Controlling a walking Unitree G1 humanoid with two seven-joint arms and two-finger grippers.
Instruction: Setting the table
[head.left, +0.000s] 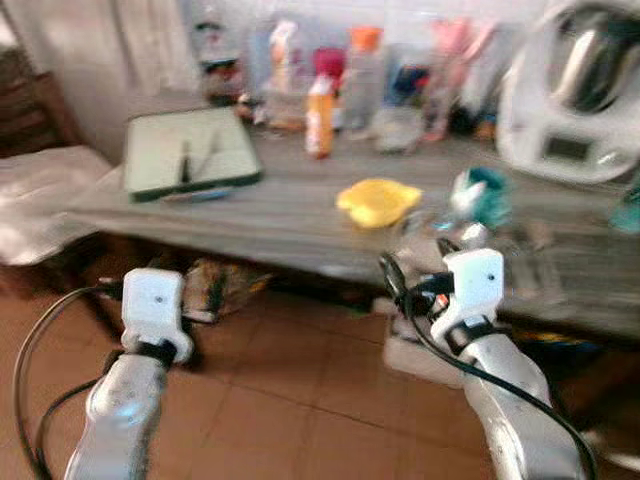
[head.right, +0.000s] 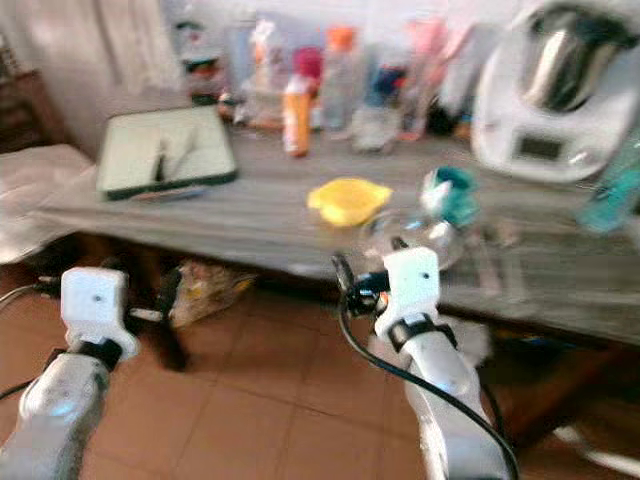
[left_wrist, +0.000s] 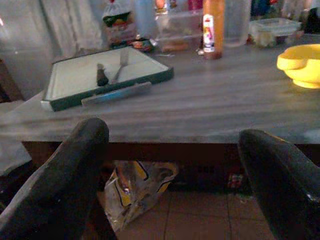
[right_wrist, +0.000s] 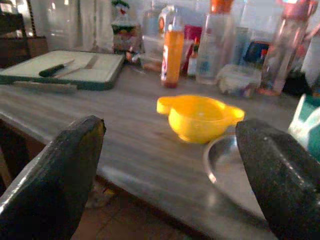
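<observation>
Both arms are raised short of the table's (head.left: 300, 215) front edge, nothing held. The left gripper (left_wrist: 170, 165) has its fingers spread wide and faces the tray (left_wrist: 75, 80) at the table's left end, where a knife (left_wrist: 101, 75) and fork (left_wrist: 120, 62) lie side by side. The right gripper (right_wrist: 170, 170), fingers equally apart, faces the yellow bowl (right_wrist: 200, 117) near the front edge, with a metal plate (right_wrist: 235, 170) just beside it. Bottles (head.left: 320, 115) and an appliance (head.left: 575, 90) crowd the back edge.

The step looks like the approach (the head views are blurred, so the robot is likely moving). It would do well to stop square to the edge, then pick one target, since the plate's low rim needs a careful pinch from the side.
</observation>
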